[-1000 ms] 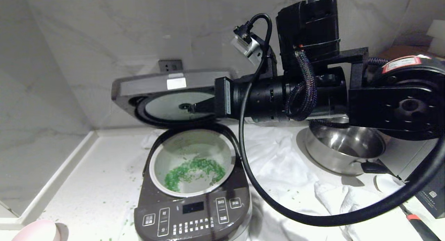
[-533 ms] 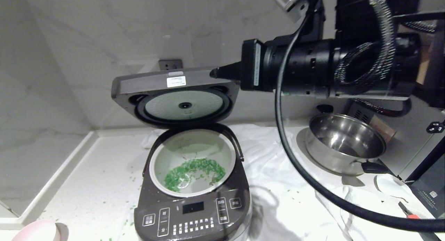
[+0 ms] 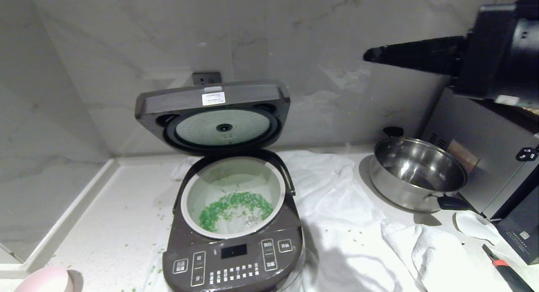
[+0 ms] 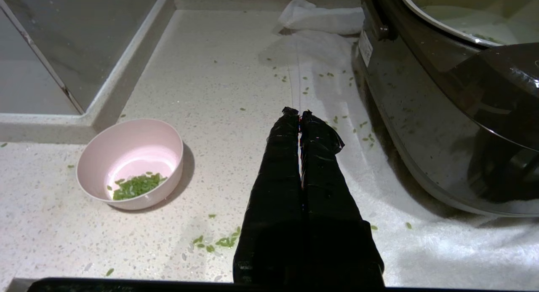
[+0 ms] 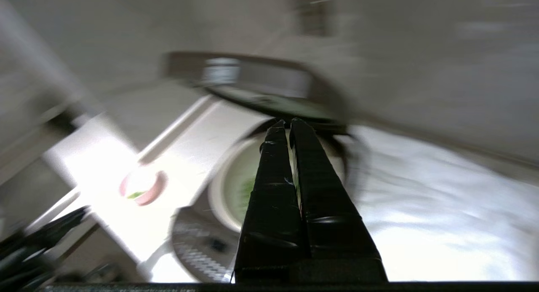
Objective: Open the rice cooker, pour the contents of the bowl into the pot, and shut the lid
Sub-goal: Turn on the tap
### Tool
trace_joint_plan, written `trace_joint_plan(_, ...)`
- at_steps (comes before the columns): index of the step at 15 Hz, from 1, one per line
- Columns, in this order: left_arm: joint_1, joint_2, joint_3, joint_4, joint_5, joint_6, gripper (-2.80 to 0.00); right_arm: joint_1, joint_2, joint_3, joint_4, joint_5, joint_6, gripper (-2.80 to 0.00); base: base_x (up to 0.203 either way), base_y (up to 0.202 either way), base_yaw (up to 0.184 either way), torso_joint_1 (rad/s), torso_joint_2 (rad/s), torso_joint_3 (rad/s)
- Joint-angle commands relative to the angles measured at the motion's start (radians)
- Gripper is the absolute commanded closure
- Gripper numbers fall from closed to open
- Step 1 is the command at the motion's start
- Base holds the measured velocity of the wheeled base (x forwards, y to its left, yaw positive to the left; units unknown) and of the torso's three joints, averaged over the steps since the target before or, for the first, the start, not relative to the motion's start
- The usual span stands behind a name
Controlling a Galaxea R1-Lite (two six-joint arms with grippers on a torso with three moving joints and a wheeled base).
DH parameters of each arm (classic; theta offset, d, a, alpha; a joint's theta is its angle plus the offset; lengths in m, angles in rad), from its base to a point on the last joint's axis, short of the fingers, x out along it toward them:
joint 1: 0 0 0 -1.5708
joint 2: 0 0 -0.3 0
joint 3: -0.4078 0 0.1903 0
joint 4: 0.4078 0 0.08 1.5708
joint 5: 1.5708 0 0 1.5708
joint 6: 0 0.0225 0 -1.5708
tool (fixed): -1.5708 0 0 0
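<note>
Two grippers show, both with fingers pressed together and holding nothing. In the head view the rice cooker (image 3: 233, 224) sits at the centre of the counter (image 3: 122, 216) with its lid (image 3: 212, 115) standing open at about 12 o'clock from the body, the silvery round plate on its underside facing forward. Inside the body the pot (image 3: 233, 195) holds a curved heap of the green grains (image 3: 233, 205), lying toward its front half. At roughly 2 o'clock from the cooker, high against the marble wall, the right gripper (image 3: 370, 54) points leftward through the air, well apart from the lid and touching nothing (its own wrist view is blurred, though the two black fingers (image 5: 273, 186) read as closed side by side). At about 8 o'clock from the cooker, at the frame's lower corner, stands the bowl (image 3: 42, 280); the left wrist view shows it upright on the counter with a small patch of green grains in its bottom. Beside it in that view the left gripper (image 4: 300, 113) hangs shut above the counter, between the bowl and the cooker's side, with loose grains scattered around. At 3 o'clock from the cooker a steel pan (image 3: 417, 174) rests at the edge of a white cloth (image 3: 349, 224).
</note>
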Motion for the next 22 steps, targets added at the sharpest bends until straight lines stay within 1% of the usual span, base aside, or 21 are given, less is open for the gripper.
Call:
trace_joint_plan(1,0.000,-0.002,0.000,0.002,0.000,0.000,0.00,-0.127,-0.164,0.088,0.001,-0.010,-0.004,0.00,0.000,0.000,0.000,0.000,0.00,0.000)
trace_joint_plan(5,0.000,-0.002,0.000,0.002,0.000,0.000,0.00,-0.390,-0.333,0.193,0.007,-0.016,-0.007,0.00,0.000,0.000,0.000,0.000,0.00,0.000)
trace_joint_plan(7,0.000,-0.002,0.000,0.002,0.000,0.000,0.00,-0.458,-0.417,0.297,0.007,-0.018,-0.023,0.00,0.000,0.000,0.000,0.000,0.00,0.000)
trace_joint_plan(8,0.000,-0.002,0.000,0.000,0.000,0.000,0.00,-0.484,-0.462,0.354,0.007,-0.024,-0.048,0.00,0.000,0.000,0.000,0.000,0.00,0.000)
trace_joint_plan(10,0.000,-0.002,0.000,0.000,0.000,0.000,0.00,-0.513,-0.547,0.444,0.005,-0.065,-0.100,0.00,0.000,0.000,0.000,0.000,0.00,0.000)
trace_joint_plan(12,0.000,-0.002,0.000,0.000,0.000,0.000,0.00,-0.522,-0.614,0.484,0.006,-0.144,-0.117,0.00,0.000,0.000,0.000,0.000,0.00,0.000)
trace_joint_plan(13,0.000,-0.002,0.000,0.000,0.000,0.000,0.00,-0.546,-0.627,0.499,0.006,-0.170,-0.120,0.00,0.000,0.000,0.000,0.000,0.00,0.000)
trace_joint_plan(14,0.000,-0.002,0.000,0.002,0.000,0.000,0.00,-0.581,-0.638,0.531,0.006,-0.171,-0.125,0.00,0.000,0.000,0.000,0.000,0.00,0.000)
trace_joint_plan(15,0.000,-0.002,0.000,0.000,0.000,-0.001,0.00,-0.600,-0.670,0.567,0.005,-0.172,-0.142,0.00,0.000,0.000,0.000,0.000,0.00,0.000)
trace_joint_plan(17,0.000,-0.002,0.000,0.002,0.000,0.000,0.00,-0.623,-0.739,0.633,0.006,-0.174,-0.178,0.00,0.000,0.000,0.000,0.000,0.00,0.000)
trace_joint_plan(19,0.000,-0.002,0.000,0.002,0.000,-0.001,0.00,-0.641,-0.803,0.683,0.006,-0.174,-0.186,0.00,0.000,0.000,0.000,0.000,0.00,0.000)
trace_joint_plan(22,0.000,-0.002,0.000,0.002,0.000,-0.001,0.00,-0.669,-0.915,0.802,0.004,-0.169,-0.199,0.00,0.000,0.000,0.000,0.000,0.00,0.000)
